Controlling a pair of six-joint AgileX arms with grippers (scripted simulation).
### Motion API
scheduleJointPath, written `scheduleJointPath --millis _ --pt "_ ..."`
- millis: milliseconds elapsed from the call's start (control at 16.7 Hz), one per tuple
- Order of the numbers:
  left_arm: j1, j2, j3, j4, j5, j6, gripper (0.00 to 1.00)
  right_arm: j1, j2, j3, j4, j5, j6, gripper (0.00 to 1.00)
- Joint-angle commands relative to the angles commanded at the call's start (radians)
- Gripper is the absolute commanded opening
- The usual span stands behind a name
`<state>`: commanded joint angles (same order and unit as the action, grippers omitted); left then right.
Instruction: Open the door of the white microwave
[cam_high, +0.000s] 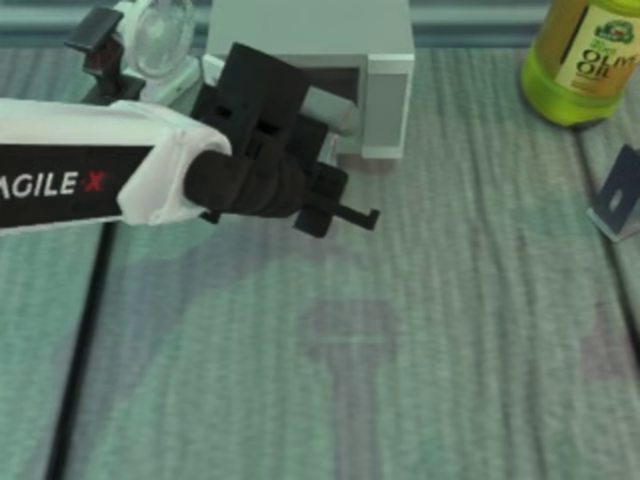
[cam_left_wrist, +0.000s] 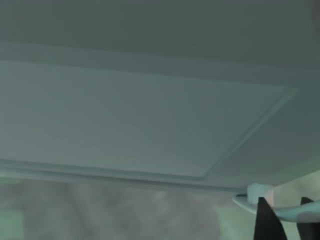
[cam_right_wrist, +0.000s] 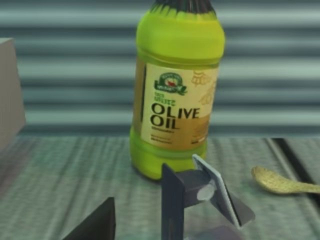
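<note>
The white microwave (cam_high: 330, 60) stands at the counter's (cam_high: 400, 330) far edge, left of centre; the left claw (cam_high: 330, 150) reaches its front – the door (cam_left_wrist: 150, 125) fills the wrist view – its grip cannot be told; the right claw (cam_high: 620, 195) idles released at the right edge

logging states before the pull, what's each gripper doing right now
Left gripper, at the white boxy microwave's white-framed windowed door: cannot be told.
Right gripper, parked by the yellow-green olive oil bottle: open.
</note>
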<state>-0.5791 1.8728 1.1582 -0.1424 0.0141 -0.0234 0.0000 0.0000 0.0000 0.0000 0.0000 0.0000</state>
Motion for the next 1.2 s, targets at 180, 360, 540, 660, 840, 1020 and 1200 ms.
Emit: scheduleJointPath --millis 180,360,540,660,840,1020,1200 --pt "0.000 0.000 0.000 0.000 0.000 0.000 0.00 0.000 0.000 0.000 0.000 0.000 0.000 1.00" --pt "0.000 0.000 0.000 0.000 0.000 0.000 0.00 0.000 0.000 0.000 0.000 0.000 0.000 1.00" --pt "-0.007 0.001 0.000 -0.001 0.011 -0.003 0.00 0.000 0.000 0.000 0.000 0.000 0.000 1.00" --pt "0.002 -0.008 -0.011 0.001 0.021 0.015 0.00 0.000 0.000 0.000 0.000 0.000 0.000 1.00" --pt "0.017 -0.021 -0.026 0.005 0.040 0.045 0.00 0.000 0.000 0.000 0.000 0.000 0.000 1.00" --pt "0.019 -0.021 -0.028 0.005 0.042 0.048 0.00 0.000 0.000 0.000 0.000 0.000 0.000 1.00" --pt "0.019 -0.021 -0.028 0.005 0.042 0.048 0.00 0.000 0.000 0.000 0.000 0.000 0.000 1.00"
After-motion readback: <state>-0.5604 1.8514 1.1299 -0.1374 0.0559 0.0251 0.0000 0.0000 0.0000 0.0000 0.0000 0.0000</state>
